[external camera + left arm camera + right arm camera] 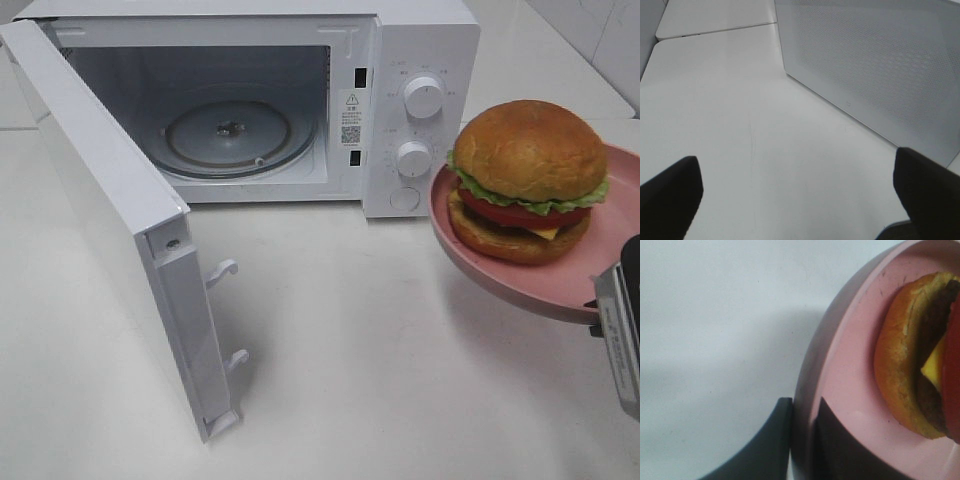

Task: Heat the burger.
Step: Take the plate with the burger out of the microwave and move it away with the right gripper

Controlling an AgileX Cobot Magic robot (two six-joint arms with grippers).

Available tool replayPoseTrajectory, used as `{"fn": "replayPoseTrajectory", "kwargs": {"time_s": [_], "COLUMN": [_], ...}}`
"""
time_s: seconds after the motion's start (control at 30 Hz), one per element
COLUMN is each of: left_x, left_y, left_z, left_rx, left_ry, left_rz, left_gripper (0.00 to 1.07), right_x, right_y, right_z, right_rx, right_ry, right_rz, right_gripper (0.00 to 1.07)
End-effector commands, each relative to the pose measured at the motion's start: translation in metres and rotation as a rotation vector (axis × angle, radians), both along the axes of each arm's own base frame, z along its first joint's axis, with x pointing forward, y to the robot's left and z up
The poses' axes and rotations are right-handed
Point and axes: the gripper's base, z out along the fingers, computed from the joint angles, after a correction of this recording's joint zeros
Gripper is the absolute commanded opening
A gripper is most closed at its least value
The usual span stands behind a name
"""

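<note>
Pink plate (470, 262) with burger (528, 180) is pinched at rim by right gripper (802, 440); left gripper (800, 192) held wide apart, empty.

This looks like a kitchen-style test setup rather than a lived-in kitchen. A white microwave (260, 100) stands at the far edge of a plain white counter (400, 380), its door (110, 220) swung wide open, a glass turntable (235, 135) inside and two dials (422, 97) on its panel. Pale wall tiles (610, 30) show beyond the counter's far right corner. A burger (528, 180) on a pink plate (600, 270) is the only food. The counter is otherwise bare, with seams between its white panels, which suggests a staged bench.
</note>
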Motion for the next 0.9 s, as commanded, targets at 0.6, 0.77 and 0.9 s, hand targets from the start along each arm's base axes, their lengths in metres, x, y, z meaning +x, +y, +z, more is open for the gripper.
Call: {"fn": "replayPoseTrajectory", "kwargs": {"time_s": [0.6,0.77,0.9], "left_x": [-0.003,-0.003,-0.003], "left_y": [-0.001,-0.001,-0.001], "left_z": [0.000,0.000,0.000], "left_rx": [-0.009,-0.009,-0.009], "left_ry": [-0.020,-0.020,-0.020], "left_rz": [-0.002,-0.002,-0.002], "left_gripper": [0.96,0.96,0.96], "right_x": [0.006,0.005,0.005], "right_y": [-0.027,-0.037,-0.040], "right_z": [0.009,0.010,0.011], "right_rx": [-0.010,-0.037,-0.045], "right_ry": [-0.117,-0.138,-0.151], "right_rz": [-0.428,-0.570,-0.632], "right_gripper": [0.00,0.00,0.00]}}
